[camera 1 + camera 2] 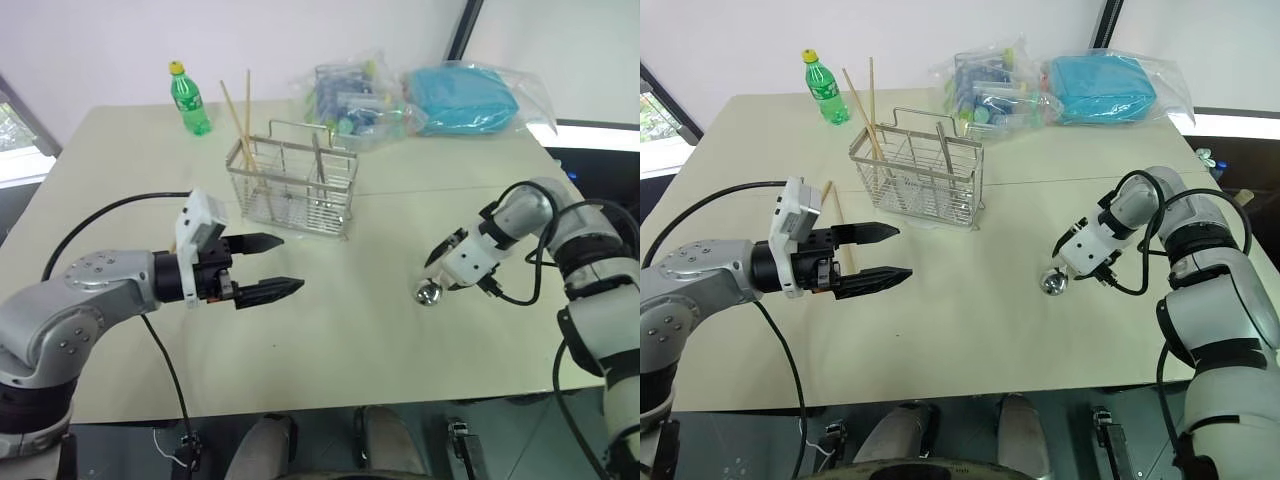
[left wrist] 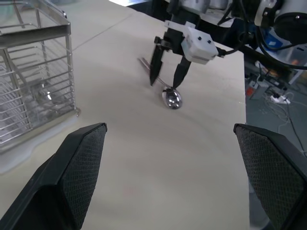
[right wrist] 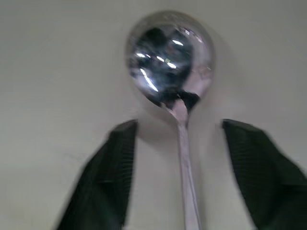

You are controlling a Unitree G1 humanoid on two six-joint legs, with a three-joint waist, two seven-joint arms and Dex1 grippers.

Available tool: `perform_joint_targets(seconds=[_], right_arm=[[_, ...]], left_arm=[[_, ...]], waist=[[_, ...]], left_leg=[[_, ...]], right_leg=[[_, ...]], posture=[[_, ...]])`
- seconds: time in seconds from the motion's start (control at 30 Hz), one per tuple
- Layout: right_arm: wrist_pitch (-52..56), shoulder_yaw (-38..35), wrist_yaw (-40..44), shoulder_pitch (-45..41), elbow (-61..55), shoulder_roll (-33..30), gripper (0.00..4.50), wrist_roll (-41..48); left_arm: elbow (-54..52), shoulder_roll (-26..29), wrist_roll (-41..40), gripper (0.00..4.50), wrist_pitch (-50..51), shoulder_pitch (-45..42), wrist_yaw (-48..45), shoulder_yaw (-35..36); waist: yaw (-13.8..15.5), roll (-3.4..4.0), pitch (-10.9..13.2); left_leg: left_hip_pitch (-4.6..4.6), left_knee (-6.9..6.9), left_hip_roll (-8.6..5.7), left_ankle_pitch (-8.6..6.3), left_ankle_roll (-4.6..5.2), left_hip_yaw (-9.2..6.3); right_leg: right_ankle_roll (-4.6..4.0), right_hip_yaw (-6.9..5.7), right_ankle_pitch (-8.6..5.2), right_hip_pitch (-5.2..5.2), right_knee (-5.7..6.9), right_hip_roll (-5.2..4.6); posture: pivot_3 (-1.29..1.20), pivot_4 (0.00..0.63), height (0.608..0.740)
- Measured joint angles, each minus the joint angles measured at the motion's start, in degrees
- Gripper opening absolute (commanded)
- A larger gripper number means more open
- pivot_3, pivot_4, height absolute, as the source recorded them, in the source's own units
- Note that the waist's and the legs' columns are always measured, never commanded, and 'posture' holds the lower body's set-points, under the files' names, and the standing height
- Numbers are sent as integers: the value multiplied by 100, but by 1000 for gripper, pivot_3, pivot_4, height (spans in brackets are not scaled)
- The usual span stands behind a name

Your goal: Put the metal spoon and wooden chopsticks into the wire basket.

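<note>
The right gripper (image 3: 180, 139) straddles the spoon (image 3: 170, 60) handle, fingers apart, holding nothing yet. It should close squarely on the handle, then lift slowly.

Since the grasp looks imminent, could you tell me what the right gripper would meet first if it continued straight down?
The right gripper would likely meet the slim handle of the shiny metal spoon, lying between its open fingers, then the beige table.
</note>
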Motion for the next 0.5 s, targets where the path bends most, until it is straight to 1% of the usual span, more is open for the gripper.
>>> perform_joint_targets(seconds=[0.03, 0.07, 0.1, 0.33, 0.4, 0.5], right_arm=[[-1, -1, 45, 15, 0, 11, 612, 27], [-1, -2, 57, 21, 1, 12, 161, 66], [-5, -12, 72, 29, 1, 19, 73, 128], [-3, -119, 155, 193, -109, 49, 73, 465], [130, -134, 252, 316, -344, 34, 73, 723], [802, -131, 423, 712, -1214, -136, 73, 1577]], left_arm=[[1, 0, 0, 4500, 0, -1, 7, 0], [4, 0, 0, 4500, 0, -1, 11, 0], [9, 0, 0, 4500, 0, -4, 14, 0], [126, -2, 14, 4500, -5, -96, 27, -28], [152, -3, 39, 4500, -20, -154, 26, -47], [219, 2, 94, 4500, -42, -201, 7, -59]], waist=[[1, 0, 0], [3, 0, 0], [5, 0, 0], [15, 0, 0], [17, 0, 0], [22, 1, 0]], left_leg=[[0, 0, 0, 0, 0, -1], [0, 0, 0, 0, 0, -1], [0, 1, 0, 0, 0, -1], [0, 2, -1, 0, 0, -1], [-1, 4, -1, 0, 0, -2], [-4, 4, 0, 0, 0, -4]], right_leg=[[0, 0, 0, 0, 0, 0], [0, 1, 0, 0, 0, 0], [0, 2, 1, -1, 1, 0], [0, 3, 2, -1, 2, 0], [2, 3, 3, 0, 2, 0], [3, 4, 4, -2, 2, 0]], posture=[[0, 150, 725], [0, 150, 725], [0, 150, 725], [0, 150, 725], [0, 150, 725], [0, 150, 725]])
